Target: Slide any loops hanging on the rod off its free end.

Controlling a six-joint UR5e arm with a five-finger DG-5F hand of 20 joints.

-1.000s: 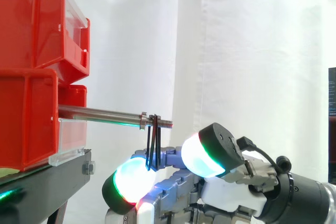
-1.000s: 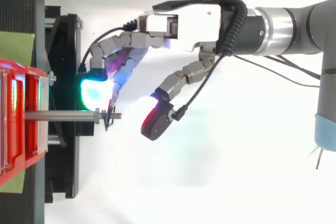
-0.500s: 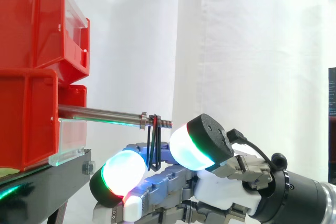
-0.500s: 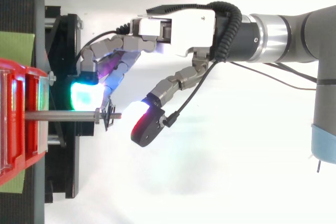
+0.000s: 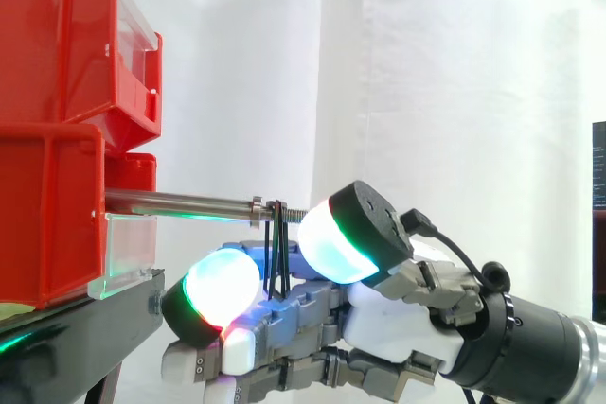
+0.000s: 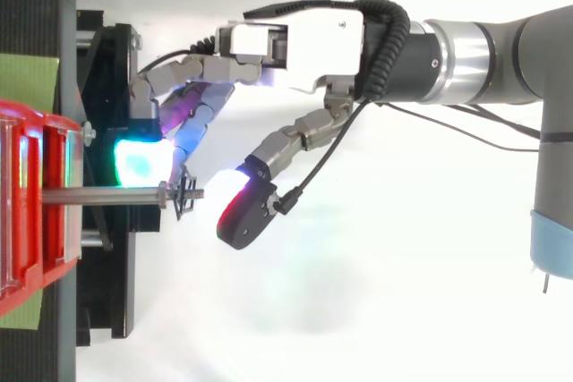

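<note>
Far left in the side view: red bins (image 5: pixel 57 120) on the black stand (image 5: pixel 85 328), with the rod (image 5: pixel 180 202) sticking out of them. Its long axis is level and runs left to right, and the free end (image 6: pixel 200 192) points right, toward the hand (image 6: pixel 295 38). The loops (image 5: pixel 277 257) hang just right of the collar (image 5: pixel 256 203), so there's little rod to clear. The hand sits below and right of them, with its fingers stretched leftward under the rod. One glowing fingertip pad (image 5: pixel 222 286) is left of the loops, and the thumb pad (image 5: pixel 331 243) is up just right of the rod tip, so the loops dangle in the gap between them. The hand is spread and nothing is clamped that I can see. The loops' lower ends reach down to the fingers, but I can't confirm contact. My read: the exit is a straight pull rightward along the rod axis, and the thumb pad is parked right in that path, so it has to travel with the loops or get out of the way.
</note>
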